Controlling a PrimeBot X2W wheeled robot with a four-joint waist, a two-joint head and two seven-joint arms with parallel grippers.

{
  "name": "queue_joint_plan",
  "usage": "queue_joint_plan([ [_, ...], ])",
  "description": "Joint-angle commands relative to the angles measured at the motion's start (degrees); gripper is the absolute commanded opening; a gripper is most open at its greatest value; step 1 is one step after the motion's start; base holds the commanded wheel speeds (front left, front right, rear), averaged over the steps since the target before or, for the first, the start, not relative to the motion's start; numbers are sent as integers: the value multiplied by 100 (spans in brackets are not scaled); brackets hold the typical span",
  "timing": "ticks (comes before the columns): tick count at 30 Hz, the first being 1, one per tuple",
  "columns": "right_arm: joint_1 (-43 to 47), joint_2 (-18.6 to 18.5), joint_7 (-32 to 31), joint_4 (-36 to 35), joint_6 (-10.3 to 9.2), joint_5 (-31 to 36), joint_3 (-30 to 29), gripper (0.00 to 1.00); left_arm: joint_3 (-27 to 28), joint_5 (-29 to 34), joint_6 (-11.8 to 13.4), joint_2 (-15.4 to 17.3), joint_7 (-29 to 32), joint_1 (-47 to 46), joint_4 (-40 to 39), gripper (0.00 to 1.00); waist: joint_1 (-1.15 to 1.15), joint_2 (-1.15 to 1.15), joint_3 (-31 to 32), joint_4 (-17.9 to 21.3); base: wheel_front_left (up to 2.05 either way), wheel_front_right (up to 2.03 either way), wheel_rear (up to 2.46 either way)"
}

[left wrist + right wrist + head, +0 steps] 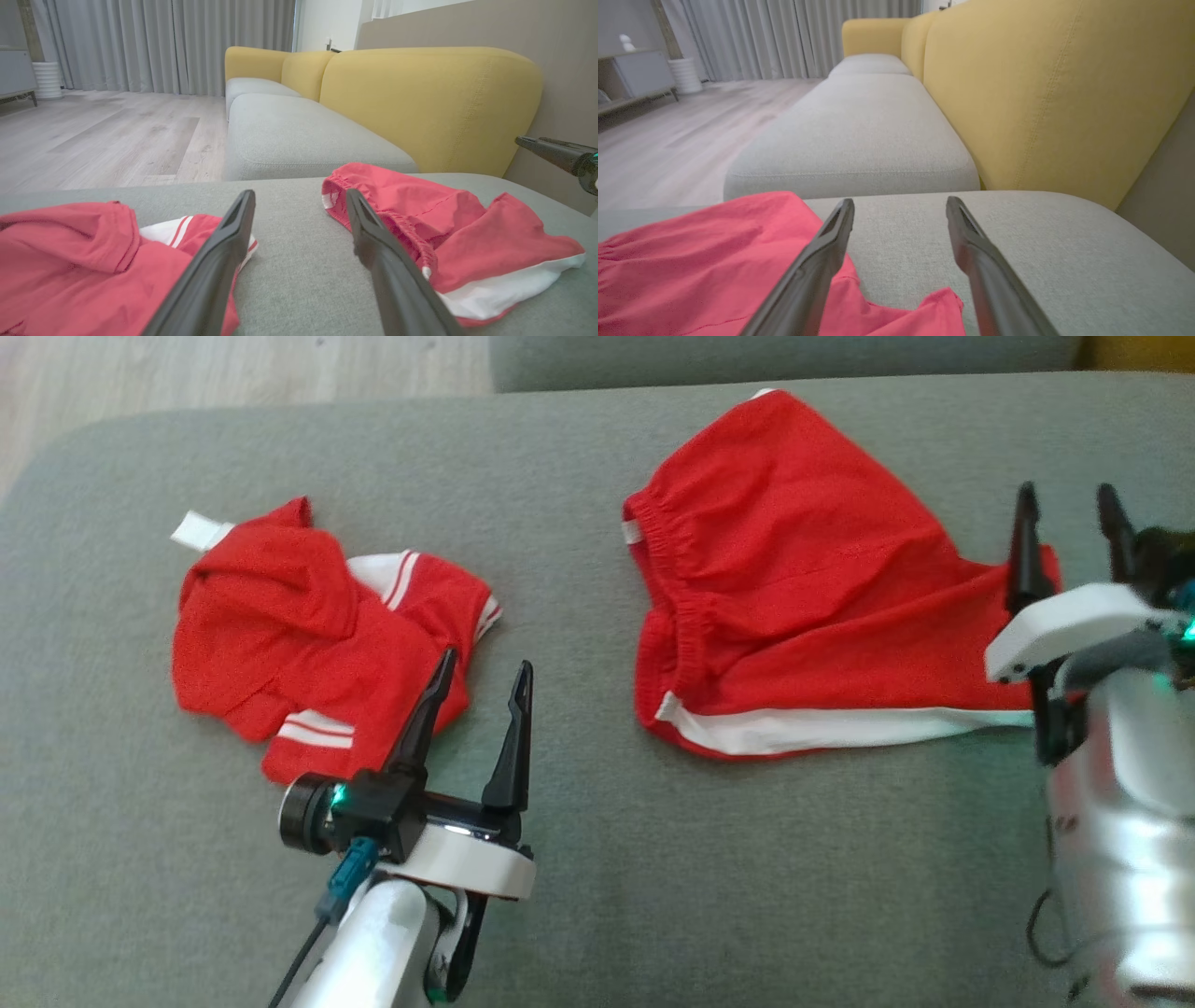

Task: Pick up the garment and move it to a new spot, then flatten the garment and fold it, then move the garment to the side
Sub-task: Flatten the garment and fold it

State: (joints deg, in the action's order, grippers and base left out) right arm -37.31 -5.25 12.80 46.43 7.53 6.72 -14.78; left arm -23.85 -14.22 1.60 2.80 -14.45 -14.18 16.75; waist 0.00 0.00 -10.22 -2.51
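Two red garments lie on the grey sofa cushion [579, 896]. A pair of red shorts [794, 579] with a white side stripe is spread out at the right, also in the left wrist view [448, 224] but at the lower left in the right wrist view [691, 261]. A crumpled red top [289, 635] with white trim lies at the left [70, 266]. My left gripper [487, 661] hangs open just right of the top's edge, holding nothing [300, 193]. My right gripper [1067, 490] stands open over the shorts' right corner, with nothing between its fingers [900, 201].
A second grey seat cushion [859, 140] continues beyond this one, with yellow backrests [430, 102] along the right. Wooden floor [93, 135] lies past the cushion's far left edge. Bare cushion spreads between the two garments and in front of them.
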Motion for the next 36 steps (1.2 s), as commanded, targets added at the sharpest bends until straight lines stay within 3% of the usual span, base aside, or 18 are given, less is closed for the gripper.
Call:
queue_joint_plan([
  [1, 152, 80, 101, -296, -4, -123, 217, 100, 206, -37, 41, 8, -55, -168, -200, 100, 0, 0, 87, 107, 0, 0, 0],
  [13, 2606, 234, 217, -2910, -4, -1269, 1222, 100, 378, -129, -12, 8, -55, 28, -227, 100, 0, 0, 323, 606, 0, 0, 0],
  [22, 2996, 236, 218, -3235, -4, -1365, 1417, 100, 367, -72, -117, 8, -55, 41, -132, 100, 0, 0, 349, 771, 0, 0, 0],
  [28, 2951, 236, 219, -3334, -4, -1391, 1390, 100, -37, 188, -464, 9, -30, -260, 266, 100, 0, 0, 195, 858, 0, 0, 0],
  [31, 2949, 236, 219, -3319, -4, -1393, 1396, 100, -356, 246, -648, 9, 204, -548, 593, 100, 0, 0, 72, 902, 0, 0, 0],
  [36, 2868, 236, 219, -3323, -4, -1439, 1451, 100, -580, 305, -724, 16, 697, -959, 1127, 100, 0, 0, -106, 1035, 0, 0, 0],
])
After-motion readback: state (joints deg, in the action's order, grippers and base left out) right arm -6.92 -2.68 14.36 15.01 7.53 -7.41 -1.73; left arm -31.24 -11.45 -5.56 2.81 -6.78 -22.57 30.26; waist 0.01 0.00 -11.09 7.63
